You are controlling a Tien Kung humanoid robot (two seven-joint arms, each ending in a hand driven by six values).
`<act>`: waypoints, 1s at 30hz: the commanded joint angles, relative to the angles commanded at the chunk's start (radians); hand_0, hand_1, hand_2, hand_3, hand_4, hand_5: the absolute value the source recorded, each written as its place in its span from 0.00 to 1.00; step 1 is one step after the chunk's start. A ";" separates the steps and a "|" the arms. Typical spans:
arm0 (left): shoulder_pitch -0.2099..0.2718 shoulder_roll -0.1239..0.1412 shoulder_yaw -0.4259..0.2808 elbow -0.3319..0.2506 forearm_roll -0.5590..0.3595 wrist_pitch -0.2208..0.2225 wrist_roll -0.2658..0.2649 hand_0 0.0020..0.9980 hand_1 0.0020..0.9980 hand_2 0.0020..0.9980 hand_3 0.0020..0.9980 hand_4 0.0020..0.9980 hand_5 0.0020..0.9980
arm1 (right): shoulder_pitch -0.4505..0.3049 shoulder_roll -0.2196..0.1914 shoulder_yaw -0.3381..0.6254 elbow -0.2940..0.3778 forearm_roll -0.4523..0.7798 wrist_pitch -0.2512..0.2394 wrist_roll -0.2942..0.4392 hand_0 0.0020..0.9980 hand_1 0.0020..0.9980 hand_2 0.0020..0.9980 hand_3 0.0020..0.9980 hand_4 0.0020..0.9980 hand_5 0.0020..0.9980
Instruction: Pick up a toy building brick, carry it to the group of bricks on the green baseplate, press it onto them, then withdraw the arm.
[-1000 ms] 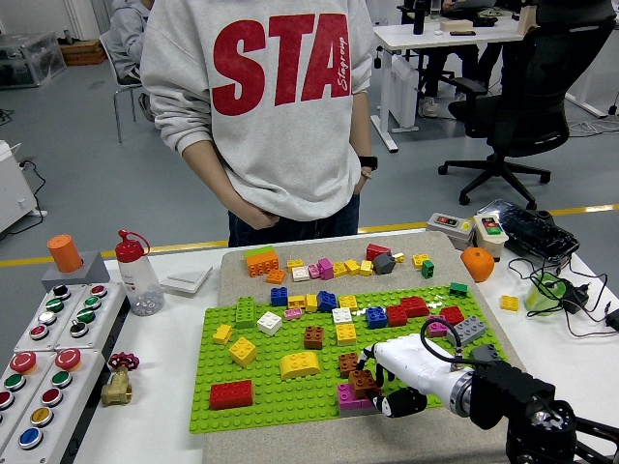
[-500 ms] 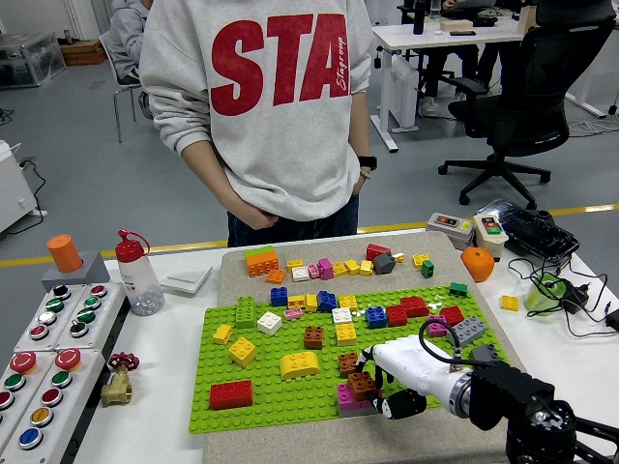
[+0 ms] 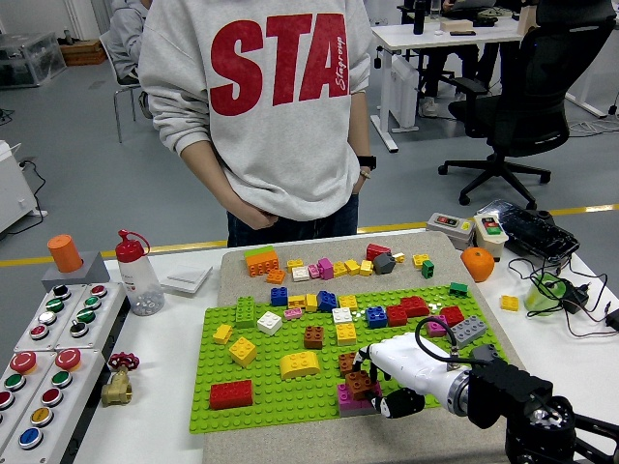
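Where office chairs (image 3: 517, 106) stand, white table (image 3: 160, 406)

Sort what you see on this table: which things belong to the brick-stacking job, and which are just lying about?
Part of the job:
- right hand
- brown brick in its fingers
- pink brick beneath it
- green baseplate

Just lying about:
- button boxes
- red-capped bottle
- brass valve
- orange ball
- black cables
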 joint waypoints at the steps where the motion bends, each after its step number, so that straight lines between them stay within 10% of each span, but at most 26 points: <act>1: 0.000 0.000 0.000 0.000 -0.001 0.000 0.000 0.63 0.59 0.60 0.40 0.33 0.97 | 0.000 0.000 0.000 -0.001 -0.002 0.003 -0.001 0.56 0.54 0.58 0.67 0.57 0.27; 30: 0.000 0.000 0.000 0.000 0.000 0.001 0.001 0.63 0.59 0.60 0.40 0.33 0.97 | -0.006 0.000 0.012 -0.003 -0.025 0.027 -0.006 0.58 0.58 0.63 0.73 0.64 0.33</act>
